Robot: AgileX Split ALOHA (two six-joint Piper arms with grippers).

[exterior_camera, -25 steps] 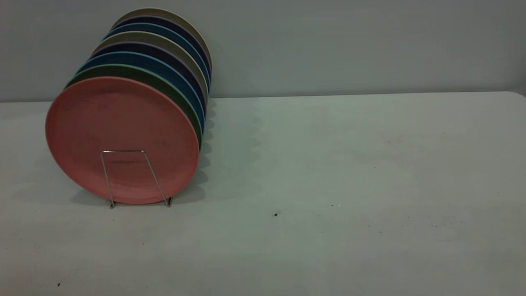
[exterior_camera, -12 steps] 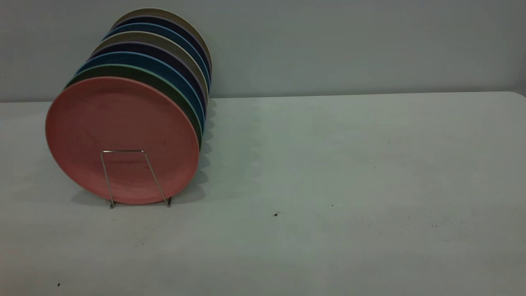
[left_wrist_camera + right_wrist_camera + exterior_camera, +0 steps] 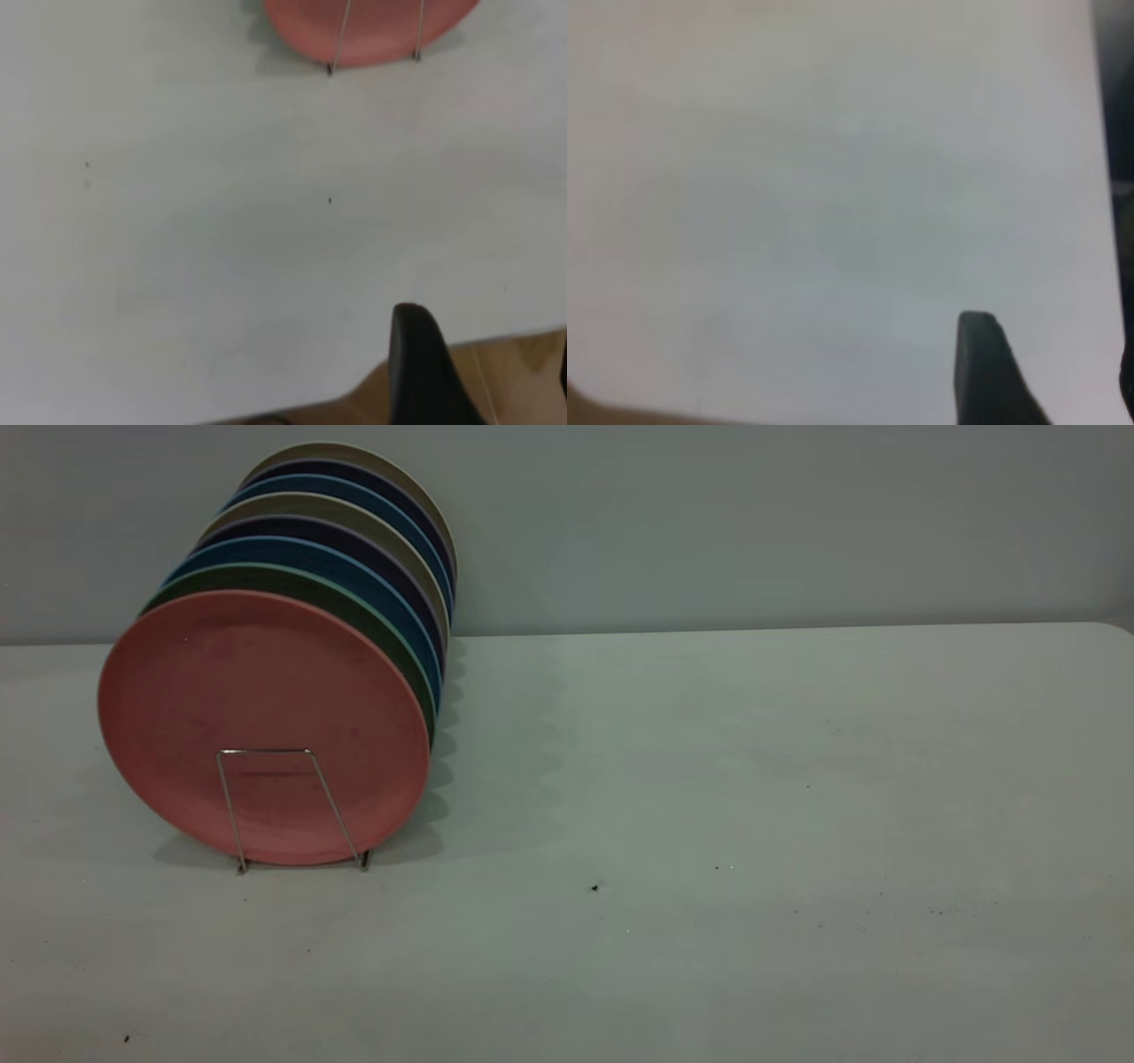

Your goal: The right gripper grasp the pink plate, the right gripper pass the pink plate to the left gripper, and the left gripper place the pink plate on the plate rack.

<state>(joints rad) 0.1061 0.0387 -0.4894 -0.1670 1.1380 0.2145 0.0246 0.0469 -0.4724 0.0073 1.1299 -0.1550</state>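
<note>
Nothing has moved since the earlier exterior frames: plate, rack and worktop match throughout.

Pink plate (image 3: 263, 726) stands upright in the plate rack (image 3: 292, 808) as the frontmost of the row, at 9 o'clock on the worktop (image 3: 709, 824). One wire loop of the rack crosses its lower face. Green plate (image 3: 350, 609) sits directly behind it, with blue and grey plates farther back.

Left pincer (image 3: 483, 376): no part appears in the exterior view. In the left wrist view one dark finger (image 3: 423, 367) hangs over the worktop's near edge, well apart from the plate, touching nothing. A second finger only shows at the frame edge, so the fingers stand apart.

Right pincer (image 3: 1045, 376): one finger (image 3: 983, 367) hangs above bare worktop, holding nothing, the other at the frame edge, likewise apart.
</note>
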